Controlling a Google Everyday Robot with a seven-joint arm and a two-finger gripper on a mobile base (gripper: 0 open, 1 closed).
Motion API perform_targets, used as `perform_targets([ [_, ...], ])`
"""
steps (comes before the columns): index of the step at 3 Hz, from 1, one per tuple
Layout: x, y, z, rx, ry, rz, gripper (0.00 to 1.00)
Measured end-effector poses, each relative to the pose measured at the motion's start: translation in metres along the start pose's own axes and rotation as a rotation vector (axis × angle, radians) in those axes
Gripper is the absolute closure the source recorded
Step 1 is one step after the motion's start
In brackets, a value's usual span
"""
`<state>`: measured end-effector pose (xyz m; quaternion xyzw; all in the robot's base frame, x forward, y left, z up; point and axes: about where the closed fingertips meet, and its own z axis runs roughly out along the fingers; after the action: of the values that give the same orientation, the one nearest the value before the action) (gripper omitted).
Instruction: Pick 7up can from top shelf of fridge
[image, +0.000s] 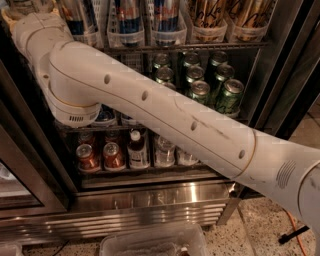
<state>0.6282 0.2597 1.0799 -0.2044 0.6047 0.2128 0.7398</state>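
Cream-white arm (165, 115) casing fills most of the view, running from the lower right up to a fat elbow joint at the left, then bending towards the upper left corner. The gripper is out of sight past that corner, so I cannot tell whether it is wide, narrow or holding anything.

Behind the arm stands the fridge (280, 75), dark-framed. The top shelf (200, 46) runs along the upper edge, with a row of clear trays (210, 35). They hold dark blue cans (129, 17) at the middle and gold-brown cans (207, 12) towards the right end. The arm's far end covers the left end of this shelf, and I cannot make out the 7up can there or elsewhere.

One rack down, green cans (230, 95) sit in rows at the right. On the lowest rack are two red cans (88, 156) at the left and a white-capped bottle (136, 150) beside them, the arm crossing just above.

Below lies the ribbed steel base (150, 205), and a clear plastic bin (150, 242) sits on the speckled floor at the bottom edge.
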Motion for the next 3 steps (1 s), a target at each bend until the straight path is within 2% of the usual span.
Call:
perform_targets([
  [1, -0.005, 0.001, -0.007, 0.0, -0.057, -0.022, 1.0],
  [3, -0.024, -0.005, -0.019, 0.02, -0.175, -0.014, 1.0],
])
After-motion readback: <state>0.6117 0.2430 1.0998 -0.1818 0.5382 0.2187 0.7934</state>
